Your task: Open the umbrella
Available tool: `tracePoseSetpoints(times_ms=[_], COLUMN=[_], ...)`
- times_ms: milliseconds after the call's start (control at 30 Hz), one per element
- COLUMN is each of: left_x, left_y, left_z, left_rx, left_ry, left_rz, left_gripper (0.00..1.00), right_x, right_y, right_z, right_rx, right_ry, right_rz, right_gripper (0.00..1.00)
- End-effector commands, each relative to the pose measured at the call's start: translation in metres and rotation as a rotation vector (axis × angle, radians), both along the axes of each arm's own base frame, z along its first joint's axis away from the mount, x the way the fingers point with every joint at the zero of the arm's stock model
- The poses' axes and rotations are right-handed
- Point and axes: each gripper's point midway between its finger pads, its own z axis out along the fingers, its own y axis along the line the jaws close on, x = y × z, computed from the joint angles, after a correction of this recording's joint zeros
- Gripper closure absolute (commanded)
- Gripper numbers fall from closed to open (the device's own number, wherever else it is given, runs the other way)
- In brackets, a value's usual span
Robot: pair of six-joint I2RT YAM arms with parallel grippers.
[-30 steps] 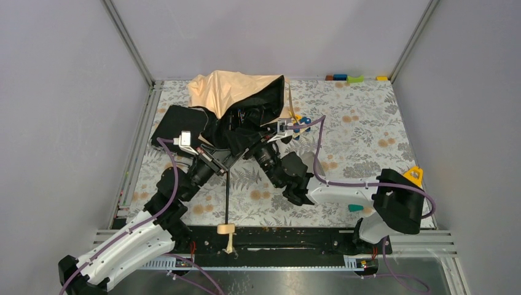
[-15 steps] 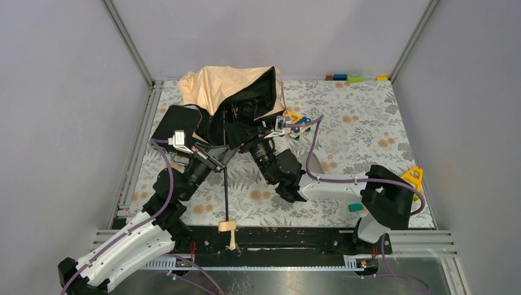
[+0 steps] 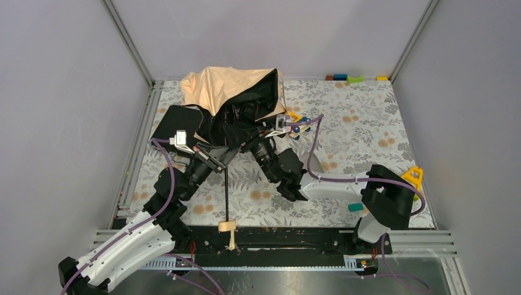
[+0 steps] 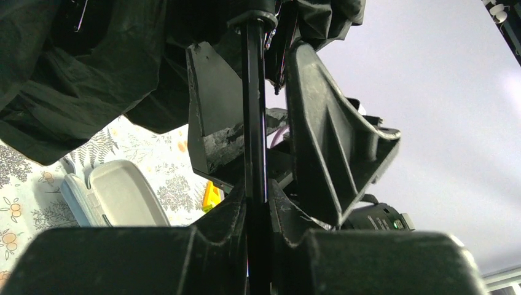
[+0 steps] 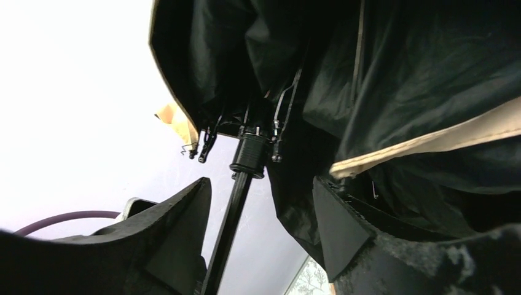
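The umbrella was held in the air over the far left-centre of the tabletop. Its canopy was bunched and only part spread, peach side up and black lining facing the arms. Its shaft ran back to the handle at the near rail. The left pincer was drawn narrow and held the umbrella by its shaft just below the canopy. The right pincer stood wide, one finger on each side of the shaft and just beneath the runner, touching neither as far as its wrist view showed. The step in hand looked to be driving the runner up the shaft. To do it well, the left grip would need to stay firm so the shaft could not slide or twist. The right fingers should close lightly under the runner's collar, not on the ribs or loose lining, and push straight along the shaft until it latched. The canopy hung partly over the black case, so tipping the shaft upward might give the ribs room to spread. Snagged fabric seemed the main risk. Counted: one umbrella, one shaft, one handle, one runner, two pincers, one black case, four small coloured blocks along the far edge, and one yellow piece at the right.
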Motion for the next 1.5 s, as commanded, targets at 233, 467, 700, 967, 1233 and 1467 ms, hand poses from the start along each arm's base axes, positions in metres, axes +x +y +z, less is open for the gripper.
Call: tracePoseSetpoints(times_ms=[233,467,700,967,1233,1467], left_x=[-0.025,-0.026,-0.028,-0.026,-0.025,-0.025], left_y=[0.003,0.004,-0.002,-0.003,-0.005,-0.006], left_z=[0.054,0.058,0.060,0.055,0.055,0.049], left_rx=[-0.086,-0.100,-0.100,-0.091,-0.084,-0.072], left_ry=[-0.159,-0.166,-0.169,-0.161,-0.164,-0.153], left_rz=[-0.067,-0.069,-0.102,-0.098,-0.102,-0.109], left_gripper=[1.00,1.00,1.00,1.00,1.00,1.00], right_x=[0.010,0.007,0.001,0.006,0.010,0.013], right_y=[-0.030,-0.036,-0.018,-0.015,-0.005,-0.001], right_z=[0.023,0.022,0.025,0.020,0.017,0.016], right_rx=[-0.002,-0.057,0.008,-0.003,-0.031,-0.045], right_ry=[0.042,0.031,-0.040,-0.042,-0.025,-0.018], right_rz=[0.059,0.057,0.106,0.045,0.053,0.048], right_gripper=[0.35,0.37,0.38,0.32,0.38,0.63])
